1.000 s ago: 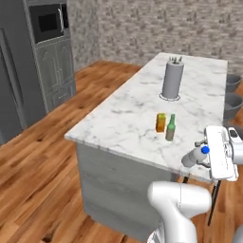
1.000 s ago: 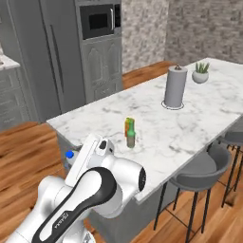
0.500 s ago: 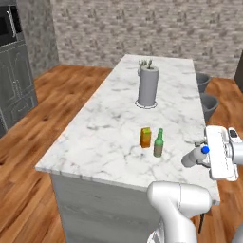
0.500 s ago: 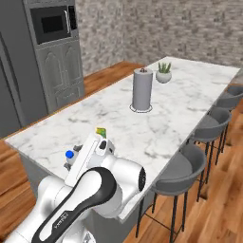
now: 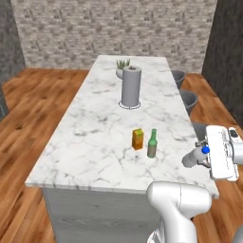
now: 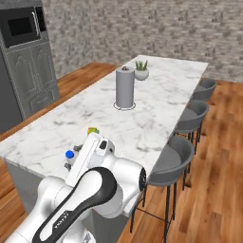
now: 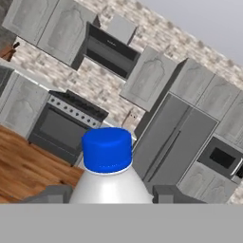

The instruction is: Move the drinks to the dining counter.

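Gripper (image 7: 108,197) fingers clamp the water bottle (image 7: 108,175), carton (image 5: 137,139) at 9 o'clock of green bottle (image 5: 152,144).

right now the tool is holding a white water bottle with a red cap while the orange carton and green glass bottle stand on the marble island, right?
Not quite: the cap is blue, not red, as the hand view shows. The tool holds the white water bottle with a blue cap, while the orange carton and green glass bottle stand on the marble island.

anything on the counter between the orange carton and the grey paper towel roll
No. In the left base view, only bare marble lies between the small orange carton and the tall grey paper towel roll.
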Controlling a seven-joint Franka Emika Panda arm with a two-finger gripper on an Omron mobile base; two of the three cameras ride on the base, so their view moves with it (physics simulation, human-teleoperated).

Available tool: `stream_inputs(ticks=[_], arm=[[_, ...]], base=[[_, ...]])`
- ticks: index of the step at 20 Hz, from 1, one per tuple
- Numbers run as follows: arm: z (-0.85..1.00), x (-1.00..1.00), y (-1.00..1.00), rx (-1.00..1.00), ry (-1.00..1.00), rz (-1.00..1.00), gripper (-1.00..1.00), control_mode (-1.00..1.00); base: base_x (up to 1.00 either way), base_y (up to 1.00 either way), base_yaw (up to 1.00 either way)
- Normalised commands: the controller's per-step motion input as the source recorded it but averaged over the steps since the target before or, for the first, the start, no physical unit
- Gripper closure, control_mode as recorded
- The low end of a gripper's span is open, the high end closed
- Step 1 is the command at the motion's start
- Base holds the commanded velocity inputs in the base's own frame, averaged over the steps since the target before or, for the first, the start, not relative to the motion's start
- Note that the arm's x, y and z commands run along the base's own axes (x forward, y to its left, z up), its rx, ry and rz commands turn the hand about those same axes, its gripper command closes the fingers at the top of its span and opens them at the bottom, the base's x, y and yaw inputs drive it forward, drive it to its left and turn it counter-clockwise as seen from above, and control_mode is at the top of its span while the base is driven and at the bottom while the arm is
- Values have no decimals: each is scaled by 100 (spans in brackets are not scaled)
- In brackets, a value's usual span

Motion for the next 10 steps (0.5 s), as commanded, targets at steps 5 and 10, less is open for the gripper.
stream_inputs(ticks=[5,10], arm=[[0,0,0,0,0,0,100,100],[0,0,0,0,0,0,100,100]], base=[[40,10,-30],[18,2,-16]])
